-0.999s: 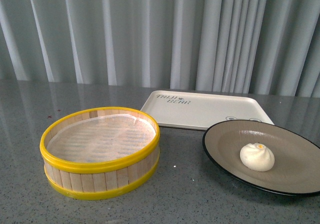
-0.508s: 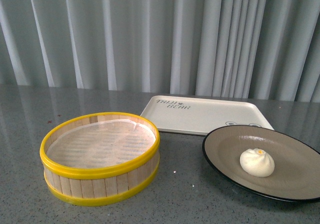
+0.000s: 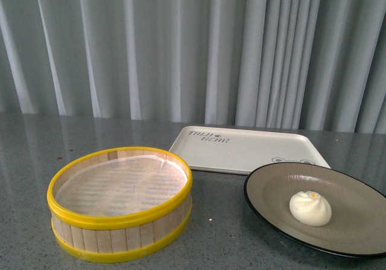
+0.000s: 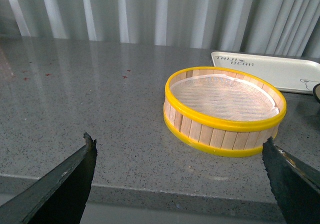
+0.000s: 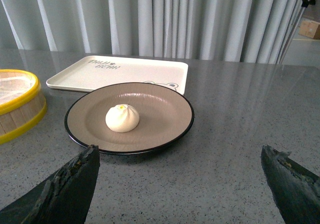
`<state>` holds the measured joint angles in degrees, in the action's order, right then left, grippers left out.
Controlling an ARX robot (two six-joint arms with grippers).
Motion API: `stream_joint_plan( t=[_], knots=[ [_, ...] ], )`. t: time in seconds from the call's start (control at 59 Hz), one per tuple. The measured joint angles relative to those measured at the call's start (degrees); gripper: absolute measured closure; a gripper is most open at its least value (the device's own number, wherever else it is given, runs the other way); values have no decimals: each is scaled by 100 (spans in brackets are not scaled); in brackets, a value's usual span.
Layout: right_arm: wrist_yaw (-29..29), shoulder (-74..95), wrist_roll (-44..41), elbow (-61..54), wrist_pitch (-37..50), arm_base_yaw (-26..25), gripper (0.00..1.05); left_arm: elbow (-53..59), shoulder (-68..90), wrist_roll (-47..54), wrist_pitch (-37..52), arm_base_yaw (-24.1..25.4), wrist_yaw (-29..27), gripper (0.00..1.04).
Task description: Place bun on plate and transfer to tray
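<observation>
Front view: bun (image 3: 310, 208) sits on the plate (image 3: 278, 176), close to its centre, pleats up. The plate rests on the grey table (image 3: 226, 234) at 4 o'clock in the scene. The tray (image 3: 253, 144) lies flat at the plate's 11 o'clock. The steamer basket (image 3: 120, 235) stands at the plate's 9 o'clock, apart from it.

First half of the task looks done; what remains is carrying the plate onto the tray.

Handling, as judged:
- Bun: soft, light, easily dented. It is loose on the plate and likely to slide or roll if the plate tips.
- Plate: stiff, probably smooth and a bit slick. It is shallow, with its black rim low to the table.
- Best hold: pinch the rim on the side nearest the robot, about 5 o'clock, away from the bun. Lift level.

Right gripper (image 5: 178, 149): jaws spread wide, holding nothing. The plate and bun lie ahead of it, clear of both fingers, the bun roughly in front of the left one.

Left gripper (image 4: 178, 143): jaws also wide and empty, with the basket ahead.

Whether the plate's far rim touches the tray or merely lies just beside it cannot be told; the right wrist view suggests a very narrow gap.
</observation>
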<state>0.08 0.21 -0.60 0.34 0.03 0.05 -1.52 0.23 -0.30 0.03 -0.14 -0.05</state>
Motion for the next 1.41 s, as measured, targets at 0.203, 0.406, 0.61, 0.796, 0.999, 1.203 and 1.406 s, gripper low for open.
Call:
stream_joint_plan(
  t=[0.203,0.406,0.61,0.796,0.999,1.203,1.406],
  knots=[
    [1113,2391,575,730,-83,-70,8,0,0,2,0,0,0,7],
    [-619,4376,-3484,1679,-337,-308,8,0,-4,2,0,0,0,7],
    [-452,5473,-6769,2634,-525,-96,8,0,-4,2,0,0,0,7],
    [-767,6192,-7639,3005,-800,-50,8,0,-4,2,0,0,0,7],
    [-684,6651,-8111,3121,-664,37,8,0,-4,2,0,0,0,7],
    [-625,7114,-8428,3126,-240,142,8,0,-4,2,0,0,0,7],
    [-492,7757,-8529,3327,275,310,8,0,-4,2,0,0,0,7]
  ],
)
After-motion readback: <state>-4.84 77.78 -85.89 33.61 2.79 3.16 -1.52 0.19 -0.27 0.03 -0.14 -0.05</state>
